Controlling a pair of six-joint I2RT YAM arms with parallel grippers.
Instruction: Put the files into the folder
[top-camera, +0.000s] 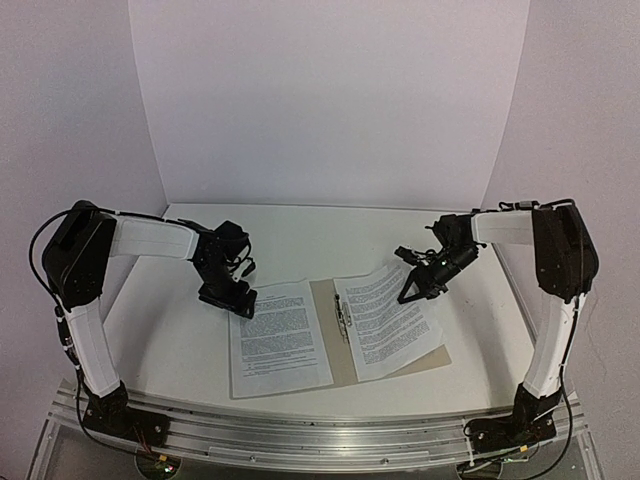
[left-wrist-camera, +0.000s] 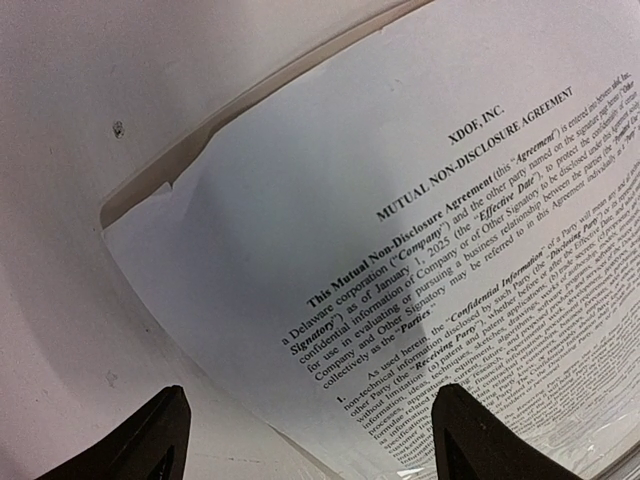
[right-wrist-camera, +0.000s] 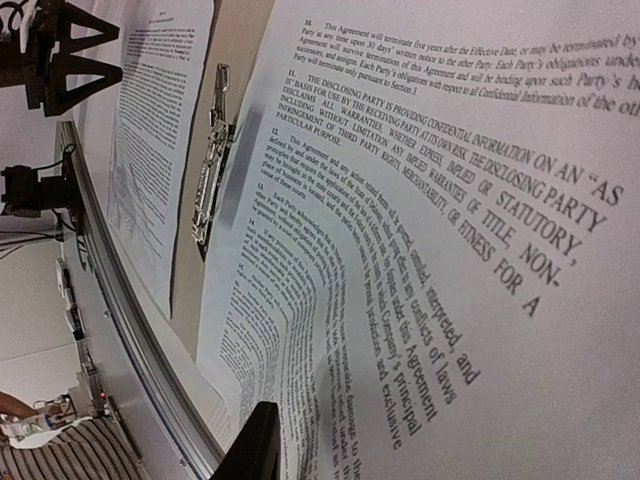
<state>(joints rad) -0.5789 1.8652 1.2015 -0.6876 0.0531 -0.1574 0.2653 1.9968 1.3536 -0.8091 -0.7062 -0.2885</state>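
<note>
Files (top-camera: 280, 340) on folder (top-camera: 322, 325), left pincer (top-camera: 228, 300) apparently over one corner.

The two files (top-camera: 278, 340) are thin, smooth, matt white paper printed in black. The folder (top-camera: 323, 298) is plain tan card with a dull, matt face, and its fastener strip (right-wrist-camera: 208, 165) is thin shiny metal. The table (top-camera: 170, 330) looks smooth matt white, and the rail (top-camera: 300, 432) along its near edge is brushed silvery metal.
</note>
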